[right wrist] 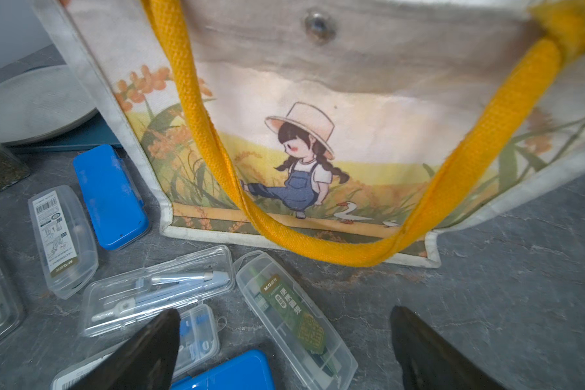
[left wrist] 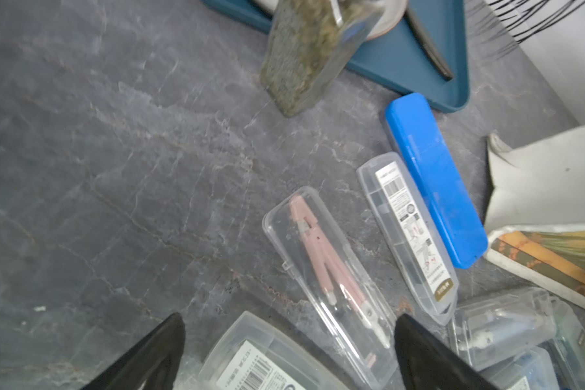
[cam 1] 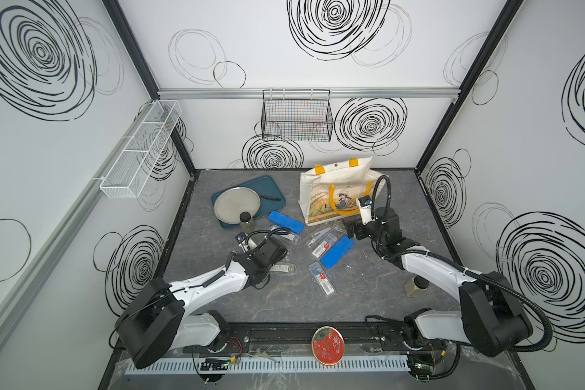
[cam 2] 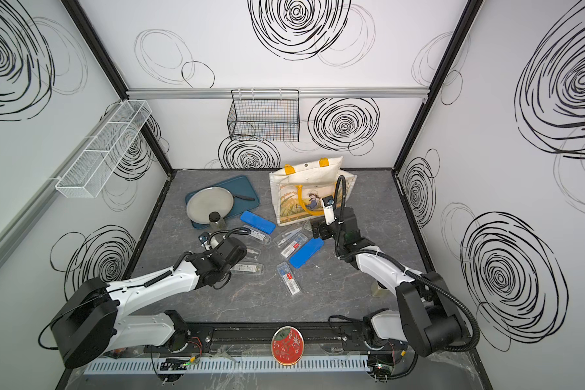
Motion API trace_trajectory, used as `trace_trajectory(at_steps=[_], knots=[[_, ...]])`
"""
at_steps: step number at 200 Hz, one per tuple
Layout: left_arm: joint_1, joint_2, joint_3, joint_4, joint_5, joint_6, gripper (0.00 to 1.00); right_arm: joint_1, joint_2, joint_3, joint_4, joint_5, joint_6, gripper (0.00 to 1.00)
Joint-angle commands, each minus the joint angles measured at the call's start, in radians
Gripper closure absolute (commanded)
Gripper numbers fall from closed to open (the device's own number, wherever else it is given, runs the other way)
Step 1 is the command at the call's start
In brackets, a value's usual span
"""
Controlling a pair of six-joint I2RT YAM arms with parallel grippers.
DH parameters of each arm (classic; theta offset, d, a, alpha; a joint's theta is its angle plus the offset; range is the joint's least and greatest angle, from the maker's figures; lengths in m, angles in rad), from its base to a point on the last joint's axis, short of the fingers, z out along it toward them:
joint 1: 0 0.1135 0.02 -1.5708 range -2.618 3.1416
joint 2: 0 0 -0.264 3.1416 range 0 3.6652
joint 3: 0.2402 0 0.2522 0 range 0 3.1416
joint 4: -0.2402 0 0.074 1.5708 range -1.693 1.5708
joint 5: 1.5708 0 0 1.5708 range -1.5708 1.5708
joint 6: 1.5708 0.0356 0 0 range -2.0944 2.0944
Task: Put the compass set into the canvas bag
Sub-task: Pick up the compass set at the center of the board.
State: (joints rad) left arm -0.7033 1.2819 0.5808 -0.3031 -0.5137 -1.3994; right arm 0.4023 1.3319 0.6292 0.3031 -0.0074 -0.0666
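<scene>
Down by the bag (cam 1: 335, 189), compass cases (left wrist: 328, 280) lie scattered, left gripper (left wrist: 287, 317) and right gripper (right wrist: 284, 310) both gaping empty above them: light, stiff, slick plastic, best pinched across the narrow sides, I reckon.

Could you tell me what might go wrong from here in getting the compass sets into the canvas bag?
Closing on the pink compass case, the open left end effector could catch the labelled case beside it. The yellow handle droops down the front of the canvas bag and might snag the open right end effector. The herb jar nearby could topple.
</scene>
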Motion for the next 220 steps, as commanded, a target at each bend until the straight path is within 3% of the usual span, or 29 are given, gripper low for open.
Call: trace_trajectory(at_steps=[1, 48, 127, 151, 193, 220], knots=[[-0.005, 0.027, -0.04, 0.069, 0.053, -0.169, 0.01, 0.014, 0.023, 0.02, 0.043, 0.0, -0.014, 0.0], [-0.004, 0.071, -0.047, 0.122, 0.089, -0.254, 0.01, 0.027, 0.081, 0.035, 0.065, -0.012, -0.01, 0.0], [-0.032, 0.134, -0.074, 0.185, 0.158, -0.337, 0.21, 0.038, 0.119, 0.047, 0.083, -0.034, -0.011, 0.0], [-0.047, 0.125, -0.054, 0.121, 0.163, -0.31, 0.24, 0.041, 0.125, 0.047, 0.087, -0.042, -0.01, 0.0], [-0.038, 0.148, 0.033, -0.006, 0.204, -0.127, 0.23, 0.042, 0.136, 0.046, 0.1, -0.05, -0.011, 0.0], [-0.037, 0.191, 0.078, -0.037, 0.257, -0.075, 0.23, 0.043, 0.144, 0.05, 0.101, -0.051, -0.012, 0.0]])
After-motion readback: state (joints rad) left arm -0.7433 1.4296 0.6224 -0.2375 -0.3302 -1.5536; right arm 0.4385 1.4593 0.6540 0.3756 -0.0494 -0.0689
